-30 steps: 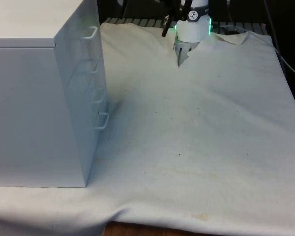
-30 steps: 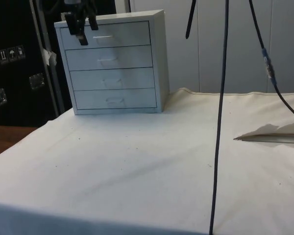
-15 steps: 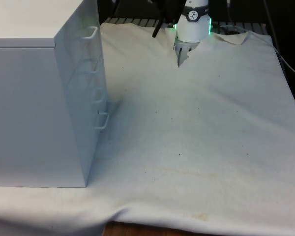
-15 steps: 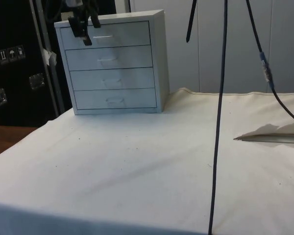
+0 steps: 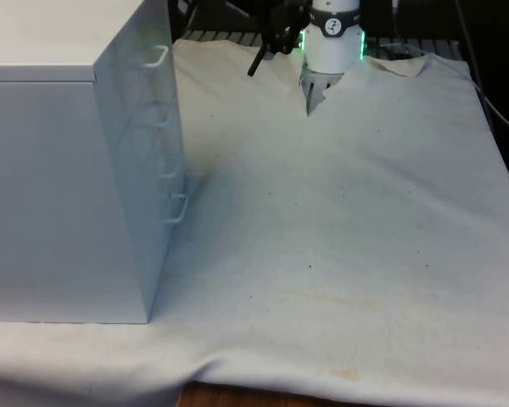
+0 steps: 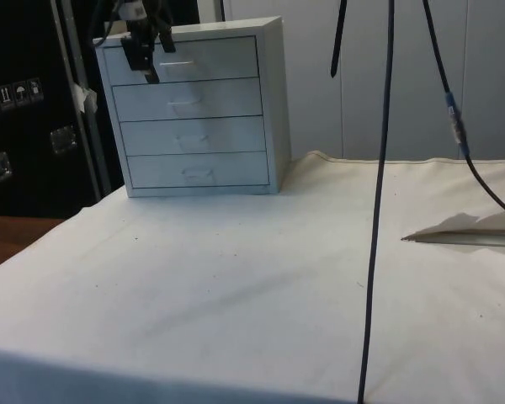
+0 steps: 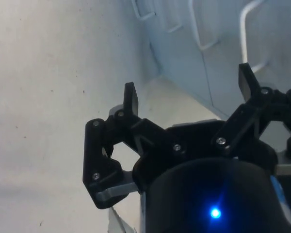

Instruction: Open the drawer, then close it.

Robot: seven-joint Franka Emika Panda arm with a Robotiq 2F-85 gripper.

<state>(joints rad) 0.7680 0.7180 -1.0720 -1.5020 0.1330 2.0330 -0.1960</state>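
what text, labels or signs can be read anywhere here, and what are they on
No words or numbers can be read.
Small white pictogram labels stand on the black case at the side view's left: too small to read.
The chest of drawers, its handles and the white cloth carry no text.

One chest (image 6: pixel 192 109), four drawers (image 6: pixel 188 98)

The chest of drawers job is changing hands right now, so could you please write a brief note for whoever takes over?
Gripper: open, holding nothing, in the air in front of the top drawer, close to its handle but not on it.
Chest of drawers: stands on the white cloth at the front view's left; all four drawers are shut.
Done: approach only.
Left: grip the handle, pull the drawer open, push it shut.
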